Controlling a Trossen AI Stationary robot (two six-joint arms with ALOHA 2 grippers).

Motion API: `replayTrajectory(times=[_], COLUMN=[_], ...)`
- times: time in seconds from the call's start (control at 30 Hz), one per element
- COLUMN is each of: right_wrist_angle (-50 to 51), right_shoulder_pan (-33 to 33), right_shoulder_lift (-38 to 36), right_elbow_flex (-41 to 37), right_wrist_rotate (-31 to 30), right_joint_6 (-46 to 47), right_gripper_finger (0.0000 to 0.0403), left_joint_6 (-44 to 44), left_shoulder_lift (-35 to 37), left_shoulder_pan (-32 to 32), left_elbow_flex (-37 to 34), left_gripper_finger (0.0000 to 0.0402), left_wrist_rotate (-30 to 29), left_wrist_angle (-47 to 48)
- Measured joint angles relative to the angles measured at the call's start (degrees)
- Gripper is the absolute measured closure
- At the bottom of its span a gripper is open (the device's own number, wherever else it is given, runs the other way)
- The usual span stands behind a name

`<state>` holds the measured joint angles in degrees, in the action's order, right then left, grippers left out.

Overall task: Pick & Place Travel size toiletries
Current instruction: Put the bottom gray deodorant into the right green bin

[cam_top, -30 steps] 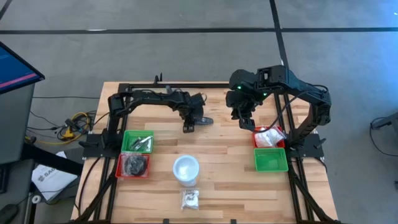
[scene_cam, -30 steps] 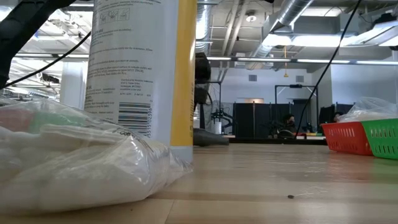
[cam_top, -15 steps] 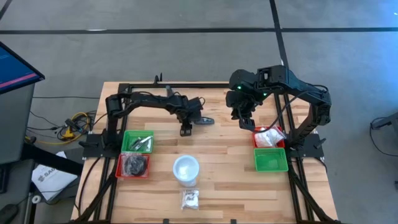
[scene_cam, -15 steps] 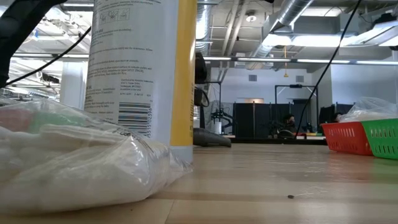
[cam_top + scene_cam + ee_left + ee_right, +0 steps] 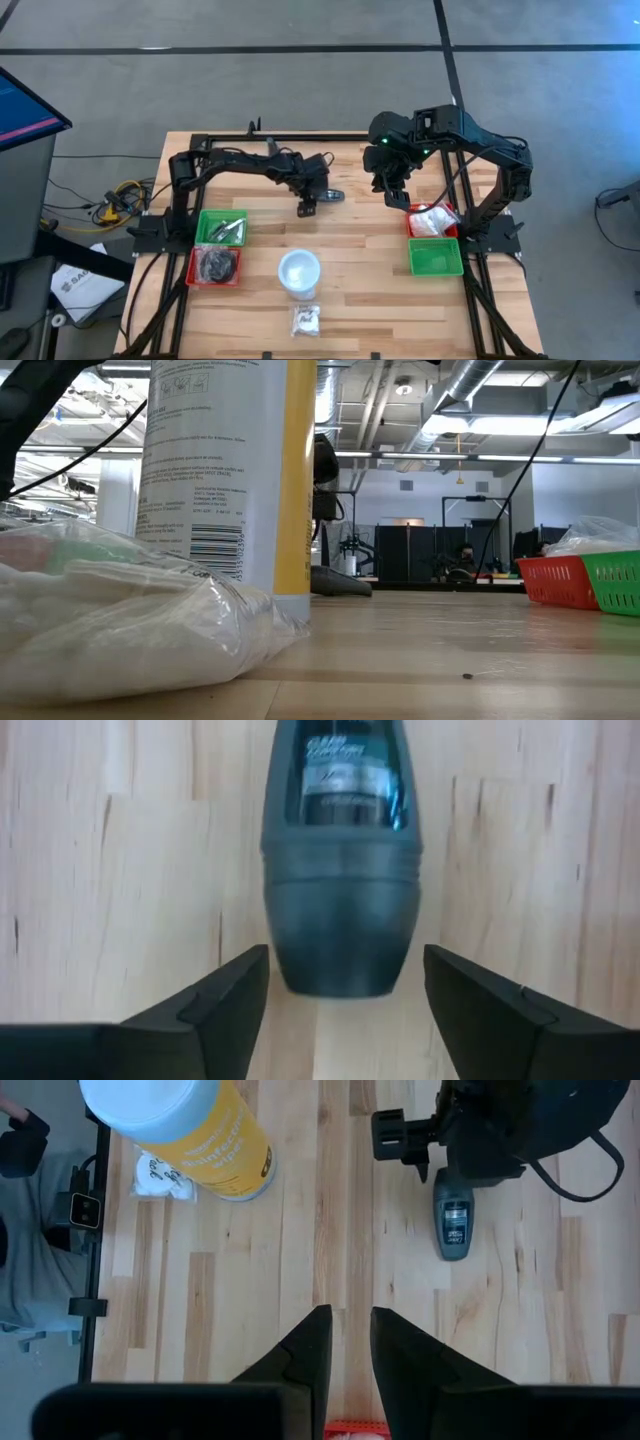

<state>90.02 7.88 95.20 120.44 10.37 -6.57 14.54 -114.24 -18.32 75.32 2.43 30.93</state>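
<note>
Left hand (image 5: 308, 207) open around a dark bottle (image 5: 330, 194); red tray (image 5: 433, 222) holds wrapped white toiletries (image 5: 431, 217).

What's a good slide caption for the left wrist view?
Left gripper open over the wooden table, fingers either side of a dark roll-on bottle lying flat.

Four square plastic trays sat there, two green (image 5: 221, 227) (image 5: 435, 257) and two red (image 5: 214, 266) (image 5: 432, 221); one yellow wipes canister (image 5: 299, 272).

Industrial lab hall, exposed ceiling ducts (image 5: 470, 400), concrete floor (image 5: 300, 90), wooden robot table (image 5: 350, 240)
</note>
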Motion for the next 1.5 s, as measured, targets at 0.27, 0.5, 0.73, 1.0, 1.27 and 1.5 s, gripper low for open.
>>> replayTrajectory(times=[0.27, 0.5, 0.73, 1.0, 1.27, 1.5], right_wrist_angle=[0.0, 0.0, 0.0, 0.0, 0.0, 0.0], right_shoulder_pan=[0.0, 0.0, 0.0, 0.0, 0.0, 0.0], right_shoulder_lift=[0.0, 0.0, 0.0, 0.0, 0.0, 0.0], right_elbow_flex=[0.0, 0.0, 0.0, 0.0, 0.0, 0.0], right_wrist_rotate=[0.0, 0.0, 0.0, 0.0, 0.1, 0.1], right_joint_6=[0.2, 0.4, 0.6, 0.6, 0.6, 0.6], right_gripper_finger=[0.0338, 0.0338, 0.0338, 0.0338, 0.0338, 0.0338], left_joint_6=[-0.2, -0.2, -0.3, -1.5, -3.5, -4.9], left_shoulder_lift=[-0.3, -1.4, -2.3, -2.5, -1.3, 5.1], left_shoulder_pan=[1.1, 1.4, 1.3, 1.4, 1.5, 3.1], left_elbow_flex=[0.1, 0.2, -1.3, -1.4, -1.5, -1.5], left_gripper_finger=[0.0141, 0.0149, 0.0178, 0.0225, 0.0225, 0.0225], left_wrist_rotate=[0.0, 0.0, -1.2, -2.4, -2.1, -2.1], left_wrist_angle=[-3.2, -7.0, -7.5, -9.9, -8.8, -8.3])
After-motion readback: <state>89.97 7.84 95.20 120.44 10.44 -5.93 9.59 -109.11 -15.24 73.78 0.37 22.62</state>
